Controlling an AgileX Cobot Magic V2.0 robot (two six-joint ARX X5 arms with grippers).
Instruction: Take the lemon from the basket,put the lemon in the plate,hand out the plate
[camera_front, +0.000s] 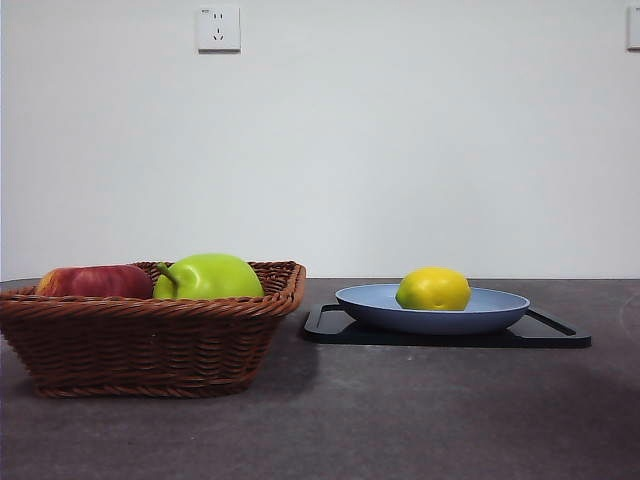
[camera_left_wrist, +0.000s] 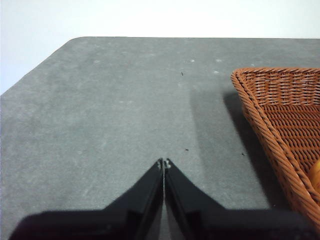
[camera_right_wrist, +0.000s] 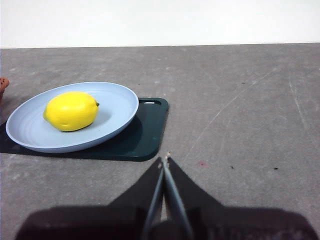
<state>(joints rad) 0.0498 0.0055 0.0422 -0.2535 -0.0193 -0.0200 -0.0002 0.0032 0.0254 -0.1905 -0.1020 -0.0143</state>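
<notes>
The lemon (camera_front: 433, 289) lies in the plate (camera_front: 500, 305), which sits on a flat black tray (camera_front: 555, 333) just beside the basket (camera_front: 150, 340). The basket holds only a green apple (camera_front: 210, 277) and a red apple (camera_front: 95, 281), so the first two steps look done and what remains is to hand out the plate.

Neither arm shows in the front view. The left gripper (camera_left_wrist: 164, 162) hangs over bare table (camera_left_wrist: 125, 110) near a corner of the basket (camera_left_wrist: 280, 115), its jaws pressed together and holding nothing. The right gripper (camera_right_wrist: 164, 161) is also closed and empty, over the table near the tray (camera_right_wrist: 145, 130), with the plate (camera_right_wrist: 120, 97) and lemon (camera_right_wrist: 71, 110) a little way off (it is the nearer arm to the plate, so it seems the likelier one for the job).

The next move would call for opening the jaws, coming to the plate's raised rim on the side away from the lemon, and pinching it firmly. The lift should keep the plate level, since the lemon can roll on the shallow surface.
</notes>
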